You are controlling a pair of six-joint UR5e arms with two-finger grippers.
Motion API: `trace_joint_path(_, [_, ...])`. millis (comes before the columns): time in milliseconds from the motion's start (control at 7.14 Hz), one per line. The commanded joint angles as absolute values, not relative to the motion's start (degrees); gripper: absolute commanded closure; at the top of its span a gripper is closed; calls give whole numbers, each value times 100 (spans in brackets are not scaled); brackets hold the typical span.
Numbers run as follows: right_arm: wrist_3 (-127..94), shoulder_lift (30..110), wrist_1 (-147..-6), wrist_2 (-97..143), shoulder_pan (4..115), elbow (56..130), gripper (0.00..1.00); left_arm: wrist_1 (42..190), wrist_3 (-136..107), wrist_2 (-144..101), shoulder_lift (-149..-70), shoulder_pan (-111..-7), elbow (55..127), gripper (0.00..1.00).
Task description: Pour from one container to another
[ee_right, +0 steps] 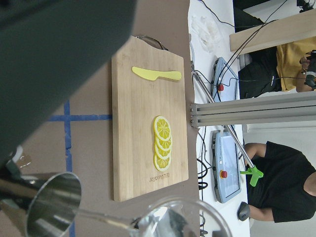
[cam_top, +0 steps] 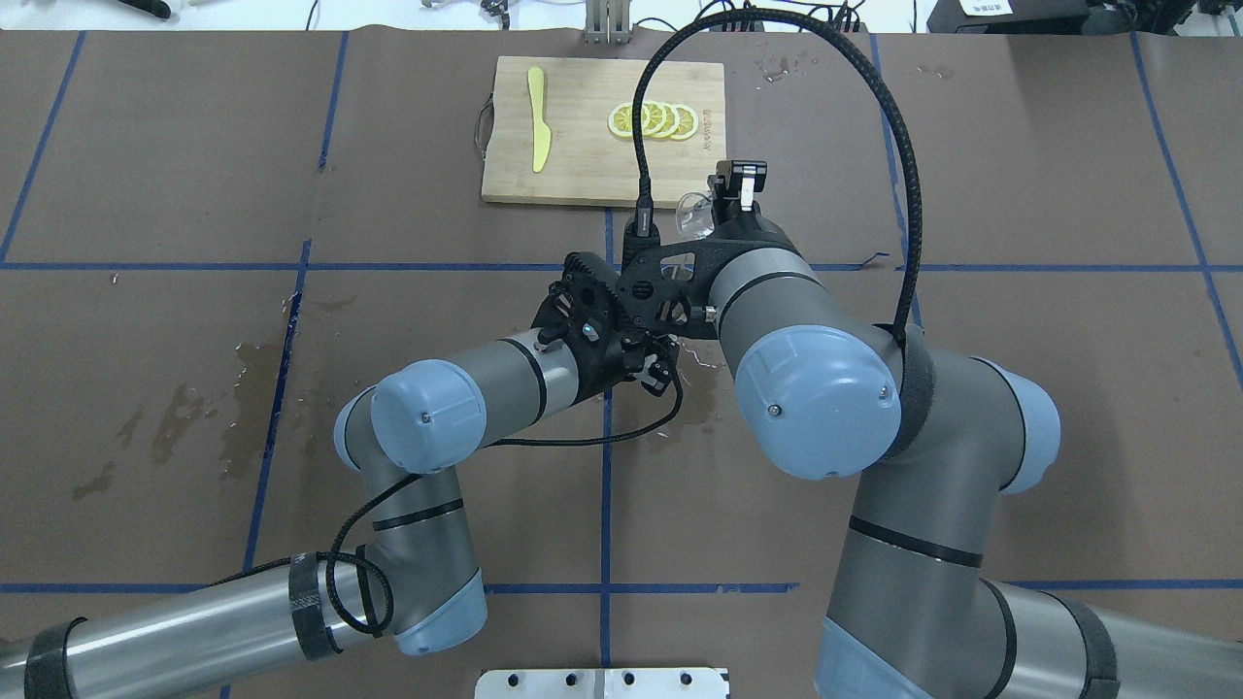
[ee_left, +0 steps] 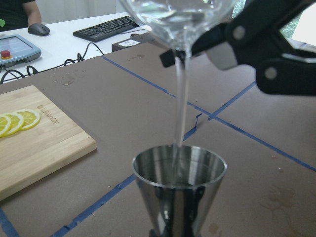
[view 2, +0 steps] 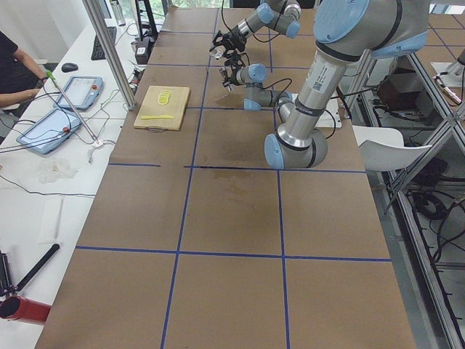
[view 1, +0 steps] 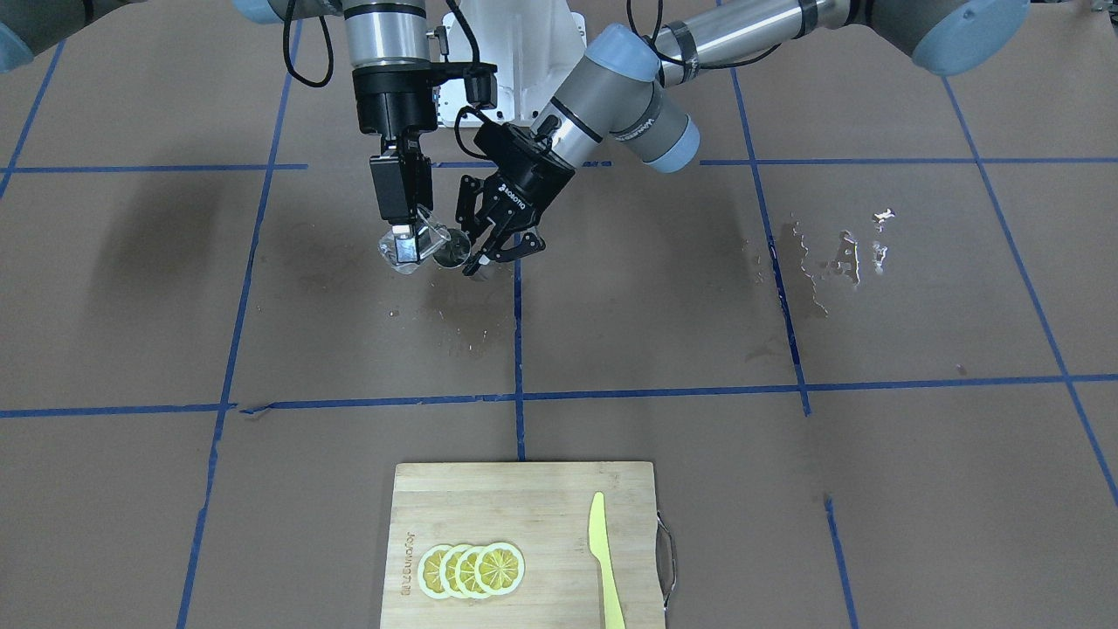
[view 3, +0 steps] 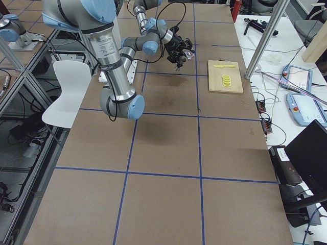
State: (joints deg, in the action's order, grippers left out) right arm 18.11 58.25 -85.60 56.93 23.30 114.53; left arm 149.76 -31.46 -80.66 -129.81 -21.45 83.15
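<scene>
**Obs:** Small shiny steel hourglass jigger sits bottom centre of your left wrist view, upper cone open upward. Small clear glass cup is tipped at top centre, directly above it. Thin clear stream runs from the cup's lip into the jigger.

**Op:** Which step? Who holds what?

**Obs:** Pour under way, by my reading. In the front view, the right gripper, upper left of centre, is clamped on the cup. Left gripper, just beside it, has its fingers closed on the jigger. Both vessels appear held up off the brown paper table.

**Op:** Next move?

**Obs:** You'd likely hold the tilt steady, watch the level, then roll the right wrist upright before the jigger brims. Wet patches mark the paper right of centre; a wobble could add more.

**Op:** What's hidden?

**Obs:** Fill level: reflections inside the steel mask it. The jigger's lower cone is cut off by the frame bottom. Overhead, the arms cover the jigger and part of the cup. Liquid left in the cup: cannot tell.
</scene>
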Motion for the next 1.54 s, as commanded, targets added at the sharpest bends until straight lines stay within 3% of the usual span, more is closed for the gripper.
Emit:
trace_joint_path(0, [1898,5810,-8561,5582,2329,11452,100,14977,-3146,-8068,-12981,-2145,8314,100])
trace_joint_path(1401, [2356,5722,-8763,5071,2075,11505,100,15037,-3146,-8068,-12973,-2145,8314,100])
